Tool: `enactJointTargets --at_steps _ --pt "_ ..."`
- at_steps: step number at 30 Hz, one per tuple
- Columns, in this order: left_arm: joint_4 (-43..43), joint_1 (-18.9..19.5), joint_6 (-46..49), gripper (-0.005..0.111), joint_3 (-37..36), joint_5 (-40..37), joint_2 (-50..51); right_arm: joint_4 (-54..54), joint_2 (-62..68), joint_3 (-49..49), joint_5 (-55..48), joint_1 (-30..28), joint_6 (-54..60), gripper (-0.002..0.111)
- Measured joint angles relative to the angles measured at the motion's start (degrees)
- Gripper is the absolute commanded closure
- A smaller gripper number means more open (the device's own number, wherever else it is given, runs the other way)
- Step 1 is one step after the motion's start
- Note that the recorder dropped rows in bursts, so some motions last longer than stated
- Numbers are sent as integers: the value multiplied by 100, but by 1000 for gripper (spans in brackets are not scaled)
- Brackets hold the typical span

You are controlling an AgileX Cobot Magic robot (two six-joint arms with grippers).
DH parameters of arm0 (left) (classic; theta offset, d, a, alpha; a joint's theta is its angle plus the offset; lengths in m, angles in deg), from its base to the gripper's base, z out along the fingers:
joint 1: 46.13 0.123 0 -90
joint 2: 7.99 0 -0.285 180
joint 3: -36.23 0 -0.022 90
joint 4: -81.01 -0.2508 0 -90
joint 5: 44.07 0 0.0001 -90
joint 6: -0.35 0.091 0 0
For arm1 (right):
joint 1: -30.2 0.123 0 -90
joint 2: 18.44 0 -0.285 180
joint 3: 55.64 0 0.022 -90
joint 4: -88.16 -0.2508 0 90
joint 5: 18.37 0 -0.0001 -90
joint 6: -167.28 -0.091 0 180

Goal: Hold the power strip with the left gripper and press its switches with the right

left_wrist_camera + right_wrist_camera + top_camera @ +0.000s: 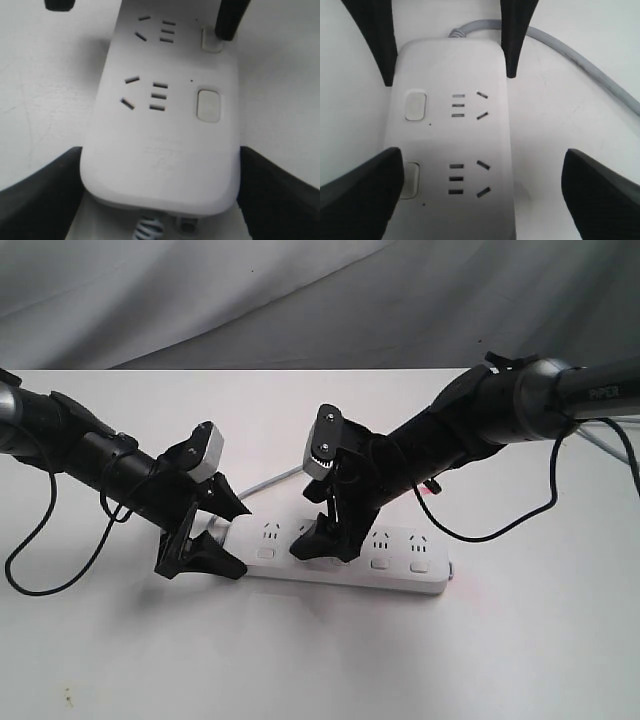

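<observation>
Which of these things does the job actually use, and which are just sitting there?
In use: power strip, its switches, left gripper, right gripper.
Just there: white table, grey backdrop cloth.

Exterior view: you see the power strip (pixel 400 562) lying on the table (pixel 320 660), running from 9 to 3 o'clock. The left gripper (pixel 228 540) straddles its 9 o'clock end, where the cord (pixel 272 480) leaves toward 1 o'clock. The right gripper (pixel 322 546) stands over the second outlet from that end, with one fingertip at its switch (pixel 212 42).
</observation>
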Motion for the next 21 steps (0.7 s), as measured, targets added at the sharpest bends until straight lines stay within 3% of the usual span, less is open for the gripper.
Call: enactJointTargets --at_steps 21 --pt "0 0 0 66 0 0 0 -49 174 54 169 0 -323 30"
